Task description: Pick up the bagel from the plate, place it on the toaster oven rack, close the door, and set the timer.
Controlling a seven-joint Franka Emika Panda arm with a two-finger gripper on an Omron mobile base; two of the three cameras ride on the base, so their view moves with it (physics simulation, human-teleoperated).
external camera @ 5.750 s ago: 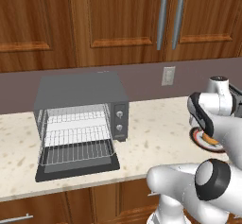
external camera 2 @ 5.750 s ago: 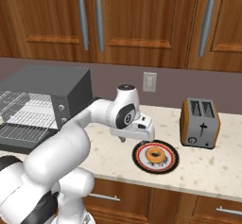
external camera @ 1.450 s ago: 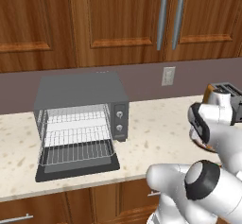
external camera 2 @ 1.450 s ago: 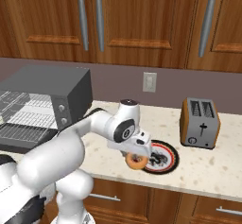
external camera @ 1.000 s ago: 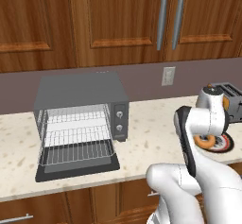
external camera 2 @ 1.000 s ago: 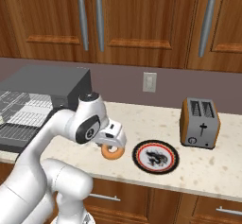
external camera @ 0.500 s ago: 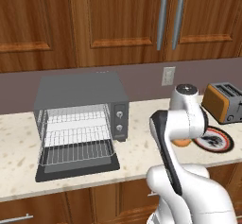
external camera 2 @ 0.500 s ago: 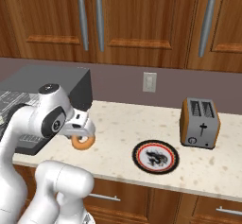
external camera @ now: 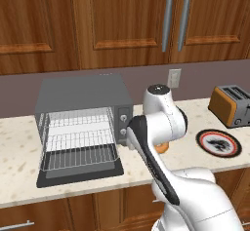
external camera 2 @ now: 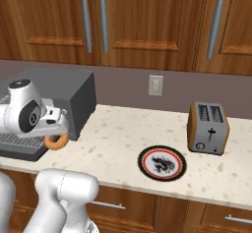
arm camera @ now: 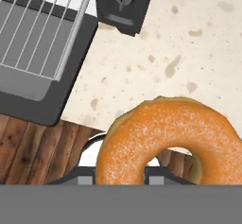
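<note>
1. The toaster oven (external camera: 83, 123) stands at the left of the table (external camera 2: 118, 143), its door (external camera: 80, 172) dropped flat toward the front edge and the wire rack (external camera: 78, 152) drawn out over it. In the hand view the rack (arm camera: 38, 29) and door (arm camera: 52, 95) lie off to one side of the bagel, not beneath it.
2. The claw (external camera 2: 58, 129) is closed on the bagel (external camera 2: 56, 141), which hangs in the air just beside the oven's knob side, above the table's front edge. In the hand view the bagel (arm camera: 170, 142) sits close to the camera with the grip on the ring near its hole.
3. The bagel looks light and a little soft: a firm pinch across one side of the ring should hold, but a hard squeeze may dent it. Its crust seems dry, so slipping is unlikely; swinging from a one-sided grip is the likelier trouble.
4. The table is a pale speckled stone, hard and smooth.
5. The plate (external camera 2: 162, 163) sits bare near the middle, well apart from the bagel.
6. A small orange toaster (external camera 2: 208, 128) stands at the right, just behind the plate. Wooden cupboards (external camera 2: 147, 20) hang above; room over the rack looks free.
</note>
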